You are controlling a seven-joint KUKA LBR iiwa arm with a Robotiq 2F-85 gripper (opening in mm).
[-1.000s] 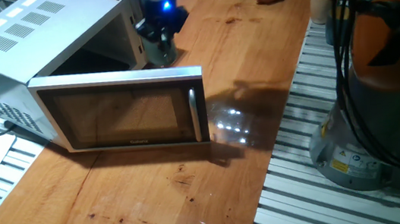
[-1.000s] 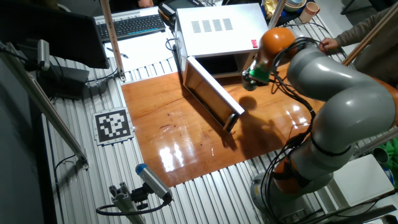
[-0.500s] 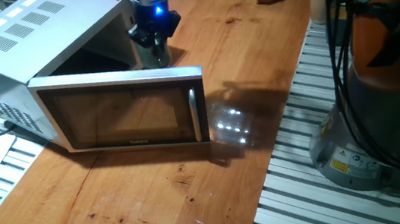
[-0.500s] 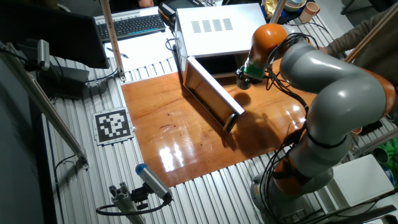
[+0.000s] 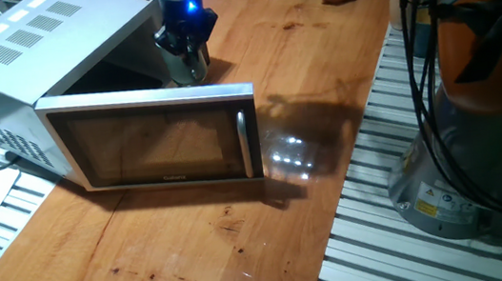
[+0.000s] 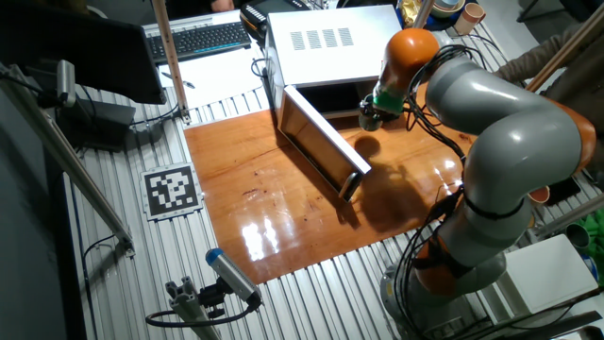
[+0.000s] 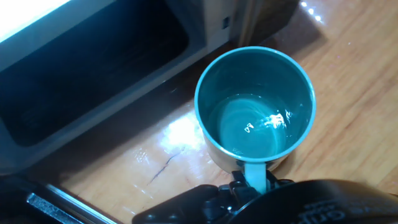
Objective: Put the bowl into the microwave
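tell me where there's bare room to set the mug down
Bare wood lies right of the open dark glass door out to the table edge, and in front of that door. It is crowded where the gripper holds the small grey-green mug at the silver-white microwave mouth.

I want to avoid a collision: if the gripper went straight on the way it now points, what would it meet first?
The gripper points down, holding the mug by its handle. Going on, the mug would probably meet the wooden table first, just outside the open microwave; depth is unclear.

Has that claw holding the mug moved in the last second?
Yes. The gripper with the mug has shifted left, closer to the microwave's open front; the microwave itself hasn't moved.
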